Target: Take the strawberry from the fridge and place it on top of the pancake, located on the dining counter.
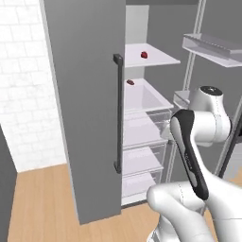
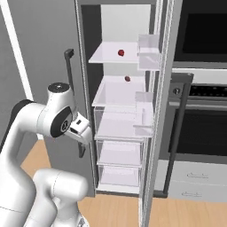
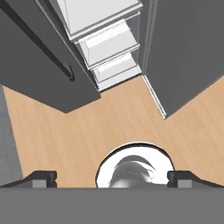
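Observation:
The fridge point(image 1: 85, 108) stands with both doors swung open, showing white shelves and clear drawers. Two small red things lie inside, one on the upper shelf point(image 1: 143, 55) point(image 2: 120, 52) and one on the shelf below point(image 1: 130, 82) point(image 2: 127, 79). I cannot tell which is the strawberry. My gripper point(image 3: 113, 179) is open and holds nothing. It points down at the wooden floor in front of the fridge, short of both shelves. The hand point(image 2: 82, 128) hangs at about shelf height beside the left door. The pancake and the dining counter are out of view.
The left door's dark bar handle point(image 1: 118, 113) is close to my arm. The right door point(image 2: 162, 111) carries clear bins point(image 1: 212, 47). A dark wall oven point(image 2: 204, 124) stands right of the fridge. Bare wooden floor point(image 3: 109, 118) lies in front of the clear drawers point(image 3: 109, 43).

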